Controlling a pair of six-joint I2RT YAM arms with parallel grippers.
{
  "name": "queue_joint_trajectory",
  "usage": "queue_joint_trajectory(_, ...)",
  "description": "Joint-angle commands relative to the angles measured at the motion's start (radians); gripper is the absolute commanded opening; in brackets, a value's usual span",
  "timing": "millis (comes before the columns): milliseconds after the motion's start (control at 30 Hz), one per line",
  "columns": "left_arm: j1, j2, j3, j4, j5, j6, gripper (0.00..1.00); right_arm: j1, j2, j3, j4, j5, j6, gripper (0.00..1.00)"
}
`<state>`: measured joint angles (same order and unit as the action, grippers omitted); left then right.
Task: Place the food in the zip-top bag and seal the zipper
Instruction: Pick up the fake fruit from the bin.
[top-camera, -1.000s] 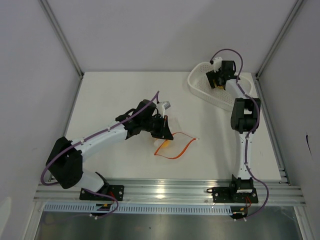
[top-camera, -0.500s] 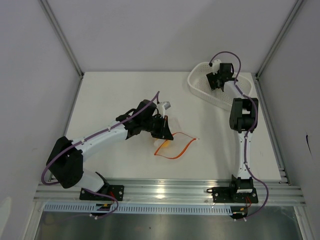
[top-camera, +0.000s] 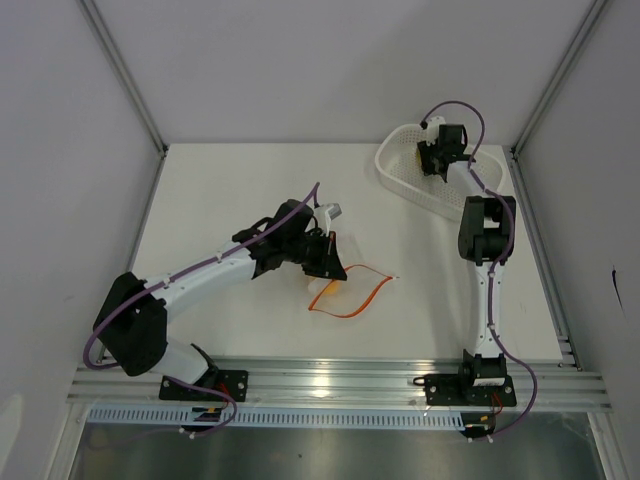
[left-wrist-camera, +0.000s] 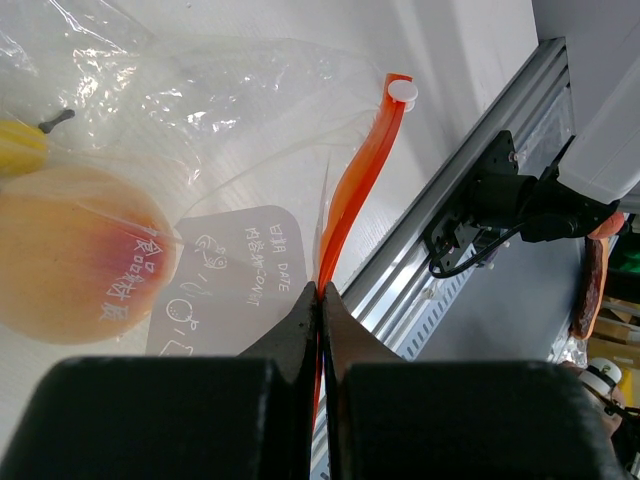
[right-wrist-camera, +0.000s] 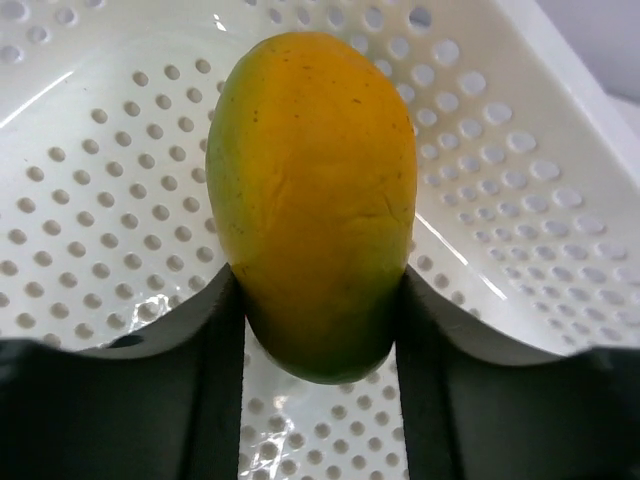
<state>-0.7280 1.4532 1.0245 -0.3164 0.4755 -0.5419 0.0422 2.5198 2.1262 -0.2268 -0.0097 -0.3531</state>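
My left gripper (top-camera: 328, 262) is shut on the red-orange zipper (left-wrist-camera: 360, 190) of the clear zip-top bag (top-camera: 352, 290), which lies at the table's middle with its mouth gaping. Through the plastic in the left wrist view I see an orange-pink mango shape (left-wrist-camera: 70, 250) and a yellow lemon-like piece (left-wrist-camera: 20, 150) inside the bag. My right gripper (top-camera: 437, 160) is over the white basket at the far right. In the right wrist view it (right-wrist-camera: 318, 290) is shut on an orange-yellow mango with green patches (right-wrist-camera: 310, 190), held between both fingers just above the basket floor.
The white perforated basket (top-camera: 400, 175) stands at the back right corner, and its wall (right-wrist-camera: 560, 150) rises close behind the mango. The aluminium rail (top-camera: 330, 380) runs along the table's near edge. Grey walls enclose the table on three sides.
My right wrist has shifted slightly toward the back of the basket. The left arm and the bag have not moved.
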Motion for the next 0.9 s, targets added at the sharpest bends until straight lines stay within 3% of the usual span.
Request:
queue_joint_trajectory(0,0.002,-0.002,0.022,0.026,0.017,-0.010,0.01,0.007,0.022,0.070,0.011,-0.004,0.029,0.26)
queue_joint_trajectory(100,0.002,-0.001,0.023,0.028,0.025,-0.015,0.01,0.013,0.014,0.080,0.010,0.010,0.043,0.04)
queue_joint_trajectory(167,0.002,-0.001,0.028,0.028,0.031,-0.021,0.01,0.016,-0.007,0.078,0.014,0.046,0.060,0.00)
queue_joint_trajectory(367,0.002,0.001,0.065,0.002,0.057,-0.032,0.01,0.039,-0.116,0.072,-0.020,0.106,0.144,0.00)
queue_joint_trajectory(600,0.002,0.004,0.120,-0.010,0.081,-0.059,0.01,0.079,-0.320,0.035,-0.238,0.097,0.356,0.00)
queue_joint_trajectory(700,0.002,0.010,0.134,0.007,0.086,-0.070,0.01,0.103,-0.464,-0.075,-0.320,-0.020,0.453,0.00)
queue_joint_trajectory(867,0.004,0.001,0.134,0.023,0.052,-0.085,0.00,0.176,-0.780,-0.434,-0.304,-0.027,0.580,0.00)
